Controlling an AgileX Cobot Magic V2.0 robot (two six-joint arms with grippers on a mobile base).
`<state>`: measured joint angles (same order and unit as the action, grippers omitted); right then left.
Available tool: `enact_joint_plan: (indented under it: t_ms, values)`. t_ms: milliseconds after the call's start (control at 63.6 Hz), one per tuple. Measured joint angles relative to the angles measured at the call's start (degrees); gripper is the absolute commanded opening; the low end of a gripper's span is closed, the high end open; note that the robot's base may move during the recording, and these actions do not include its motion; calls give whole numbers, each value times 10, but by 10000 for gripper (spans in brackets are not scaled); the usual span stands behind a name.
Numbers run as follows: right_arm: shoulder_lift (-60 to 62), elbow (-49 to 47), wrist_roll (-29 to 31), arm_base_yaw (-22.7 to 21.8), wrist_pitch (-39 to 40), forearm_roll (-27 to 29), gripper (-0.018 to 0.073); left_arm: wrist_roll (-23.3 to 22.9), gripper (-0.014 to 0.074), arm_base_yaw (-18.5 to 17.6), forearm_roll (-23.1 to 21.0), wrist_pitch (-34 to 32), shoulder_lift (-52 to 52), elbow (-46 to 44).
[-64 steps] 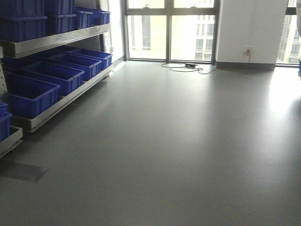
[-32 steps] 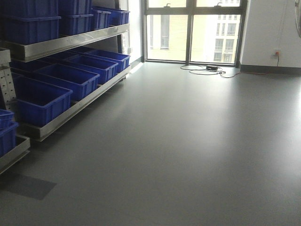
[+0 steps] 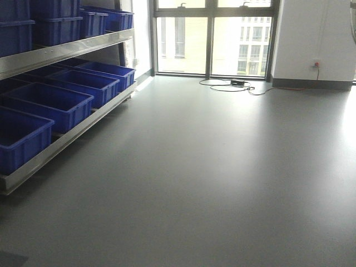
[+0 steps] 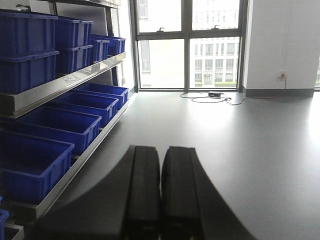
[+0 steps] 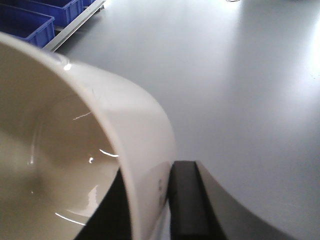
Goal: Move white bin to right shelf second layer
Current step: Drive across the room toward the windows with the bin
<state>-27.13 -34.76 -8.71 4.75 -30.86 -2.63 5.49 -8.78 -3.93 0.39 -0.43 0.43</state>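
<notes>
The front view swings on. The perforated post and the low rack seen at far left half a second ago are out of frame. The steel rack (image 3: 61, 49) of blue crates (image 3: 53, 103) now hugs the left edge. The window (image 3: 211, 39) has slid left, and the dark floor patch (image 3: 10, 258) is down to a sliver in the bottom corner.

Only the right wrist view catches the white bin (image 5: 75, 125), and just a piece of it: a curve of rim and outer wall, and the glossy inside, cut off at the left and bottom edges. Its underside is hidden.

The right gripper (image 5: 145, 207) is clamped on the bin's wall, one dark finger (image 5: 186, 200) outside and the other inside, mostly cut off at the bottom edge. The bin hangs above the grey floor (image 5: 240, 100), well apart from the crates.

The left gripper (image 4: 161, 152) has its fingers pressed together, holding nothing, and points toward the window.
</notes>
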Motion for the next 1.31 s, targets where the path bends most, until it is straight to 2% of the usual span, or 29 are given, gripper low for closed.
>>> enact_joint_plan:
  t_ms: [1305]
  values:
    - [0,0,0,0,0,0,57,0,85,0,0,0,0,0]
